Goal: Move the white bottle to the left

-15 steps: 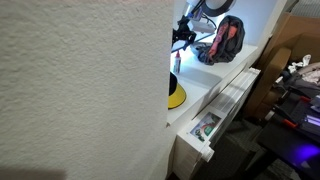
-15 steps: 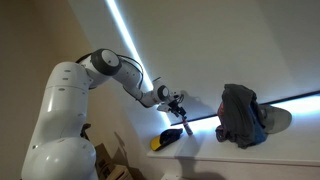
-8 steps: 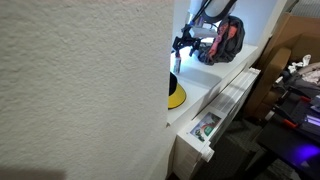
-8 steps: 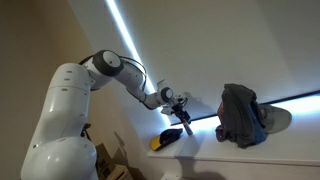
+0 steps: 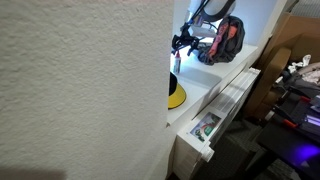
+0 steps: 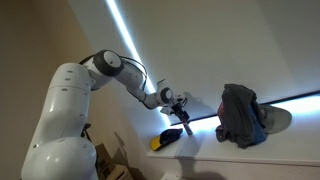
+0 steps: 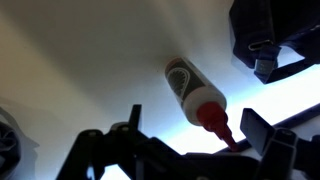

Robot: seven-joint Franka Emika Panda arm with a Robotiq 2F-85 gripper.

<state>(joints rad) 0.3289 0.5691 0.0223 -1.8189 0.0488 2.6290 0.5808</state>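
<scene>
White bottle framed between wide-spread fingers of gripper, upright on shelf near yellow-brimmed black cap. Hangs slightly lower than a second ago; no grasp yet.

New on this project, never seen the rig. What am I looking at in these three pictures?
A white robot arm with two jaws at its tip. Two cameras stand outside it; the third sits on the wrist and looks down past the jaws. On the white counter are a red-and-black bag, a black cap with a yellow brim and a small white bottle with a red top. The jaws hang open over the bottle; nothing is held.
</scene>
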